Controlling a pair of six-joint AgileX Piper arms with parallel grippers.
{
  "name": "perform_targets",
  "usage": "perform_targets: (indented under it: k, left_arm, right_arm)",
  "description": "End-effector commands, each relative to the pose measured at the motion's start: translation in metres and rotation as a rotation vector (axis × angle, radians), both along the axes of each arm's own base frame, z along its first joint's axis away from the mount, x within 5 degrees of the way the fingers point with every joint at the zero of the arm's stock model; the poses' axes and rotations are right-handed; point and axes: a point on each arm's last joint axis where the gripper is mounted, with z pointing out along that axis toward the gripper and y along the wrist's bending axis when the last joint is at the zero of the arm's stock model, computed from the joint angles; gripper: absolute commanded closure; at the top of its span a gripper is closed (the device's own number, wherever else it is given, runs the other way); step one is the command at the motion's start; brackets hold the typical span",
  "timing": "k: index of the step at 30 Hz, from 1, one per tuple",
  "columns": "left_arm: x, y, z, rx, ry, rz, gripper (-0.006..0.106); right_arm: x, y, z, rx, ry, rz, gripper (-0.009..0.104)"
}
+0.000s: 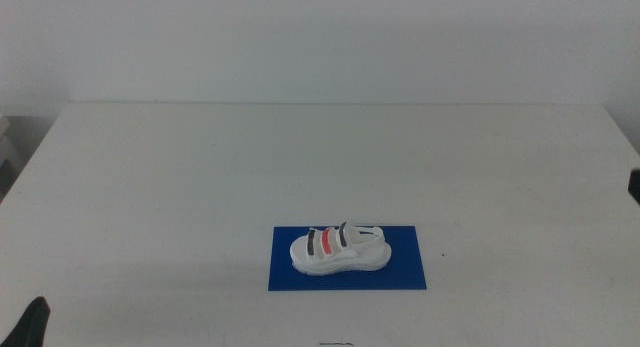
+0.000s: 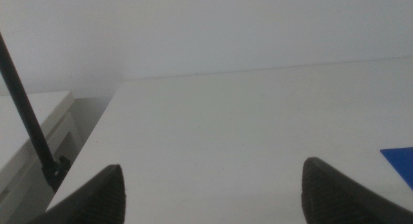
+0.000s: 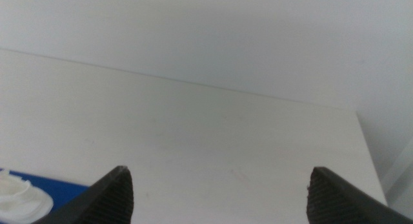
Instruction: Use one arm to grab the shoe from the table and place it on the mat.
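The white sandal (image 1: 340, 249) with dark and red straps lies on the dark blue mat (image 1: 404, 271) near the front middle of the white table (image 1: 300, 157). No gripper touches it. My left gripper (image 2: 213, 192) is open and empty; only its tip (image 1: 28, 322) shows at the bottom left corner of the middle view. My right gripper (image 3: 219, 192) is open and empty, at the right edge (image 1: 634, 183). The right wrist view shows a corner of the mat (image 3: 61, 190) and part of the sandal (image 3: 19, 197). The left wrist view shows a corner of the mat (image 2: 400, 161).
The table's left edge (image 2: 97, 130) and a black pole (image 2: 26, 114) show in the left wrist view. A white wall (image 1: 320, 37) rises behind the table.
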Motion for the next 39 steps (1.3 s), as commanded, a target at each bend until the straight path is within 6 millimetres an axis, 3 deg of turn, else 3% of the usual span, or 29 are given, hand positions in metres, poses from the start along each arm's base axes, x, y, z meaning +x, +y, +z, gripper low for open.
perform_targets:
  k: [1, 11, 25, 39]
  left_arm:
    - [-0.001, 0.0, 0.01, -0.025, -0.105, -0.002, 0.007]
    - [-0.001, 0.0, 0.01, -0.025, -0.105, -0.002, 0.007]
    - [-0.001, 0.0, 0.01, -0.025, -0.105, -0.002, 0.007]
    - [-0.001, 0.0, 0.01, -0.025, -0.105, -0.002, 0.007]
  right_arm:
    - [-0.005, -0.002, 0.01, 0.02, -0.124, -0.008, 0.013]
    - [-0.036, -0.006, -0.012, 0.078, -0.218, -0.015, 0.009]
    - [-0.065, -0.01, -0.089, 0.076, -0.175, -0.017, 0.009]
    - [-0.082, -0.012, -0.102, 0.089, -0.291, -0.012, 0.009]
